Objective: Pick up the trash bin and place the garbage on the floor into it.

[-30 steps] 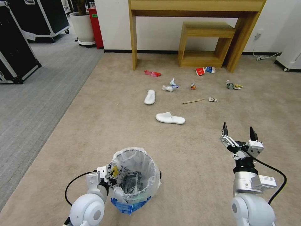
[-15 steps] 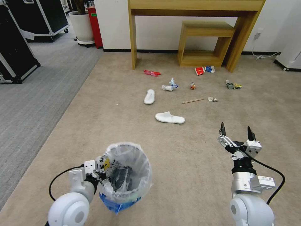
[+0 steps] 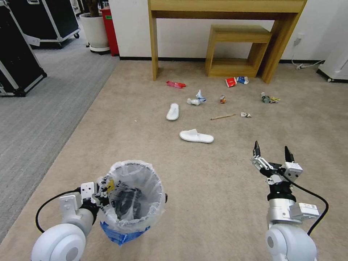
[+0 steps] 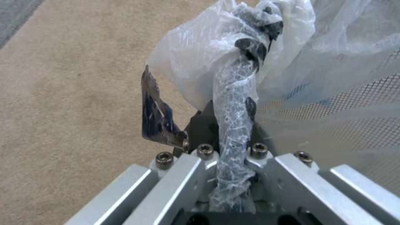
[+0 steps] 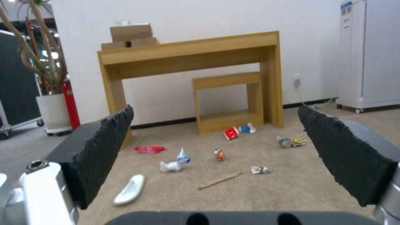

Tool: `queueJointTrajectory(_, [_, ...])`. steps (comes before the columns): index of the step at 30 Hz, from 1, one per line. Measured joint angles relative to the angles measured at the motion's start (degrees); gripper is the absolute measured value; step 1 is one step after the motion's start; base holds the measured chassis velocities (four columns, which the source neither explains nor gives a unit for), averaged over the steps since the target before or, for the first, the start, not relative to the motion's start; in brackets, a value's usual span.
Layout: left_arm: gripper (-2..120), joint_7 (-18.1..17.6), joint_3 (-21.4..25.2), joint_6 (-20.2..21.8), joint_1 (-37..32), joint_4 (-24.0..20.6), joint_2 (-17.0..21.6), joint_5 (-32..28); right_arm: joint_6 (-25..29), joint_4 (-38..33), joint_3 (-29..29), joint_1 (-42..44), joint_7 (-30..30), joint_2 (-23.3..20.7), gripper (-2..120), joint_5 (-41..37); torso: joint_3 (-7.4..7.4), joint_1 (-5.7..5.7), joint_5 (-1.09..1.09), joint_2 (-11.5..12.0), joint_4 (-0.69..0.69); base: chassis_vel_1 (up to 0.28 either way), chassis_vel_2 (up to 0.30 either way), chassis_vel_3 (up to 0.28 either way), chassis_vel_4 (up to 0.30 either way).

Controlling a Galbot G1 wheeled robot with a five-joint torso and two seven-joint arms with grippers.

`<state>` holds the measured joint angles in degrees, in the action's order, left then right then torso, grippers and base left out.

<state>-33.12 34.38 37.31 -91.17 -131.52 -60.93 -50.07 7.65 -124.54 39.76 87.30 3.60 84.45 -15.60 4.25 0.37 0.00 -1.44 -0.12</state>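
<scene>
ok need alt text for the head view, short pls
The left end effector grips the rim of a bag-lined trash bin above the beige carpet, while the open right end effector hovers empty. Ahead, two white slippers, a wooden stick and small litter lie before a wooden table.

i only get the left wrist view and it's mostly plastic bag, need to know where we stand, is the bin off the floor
Observer: The head view suggests yes: the left gripper is clamped on the rim of the bin, and the bin hangs tilted.
Operator: right arm busy?
Observer: No. The right gripper hovers open over bare carpet, holding nothing.
Operator: nearest piece of trash?
Observer: A white slipper lies ahead, between the two arms; a second slipper lies beyond it.
</scene>
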Motion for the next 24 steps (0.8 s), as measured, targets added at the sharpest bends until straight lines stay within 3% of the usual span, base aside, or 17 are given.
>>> queueJointTrajectory(24, [0, -3.13, 4.3, 1.05, -0.9, -1.33, 0.88, -5.92, -1.64, -1.63, 1.0, 0.75, 0.89, -0.6, 100, -1.32, 0.0, 0.0, 0.0, -0.01, 0.0, 0.0, 0.0, 0.0, 0.0])
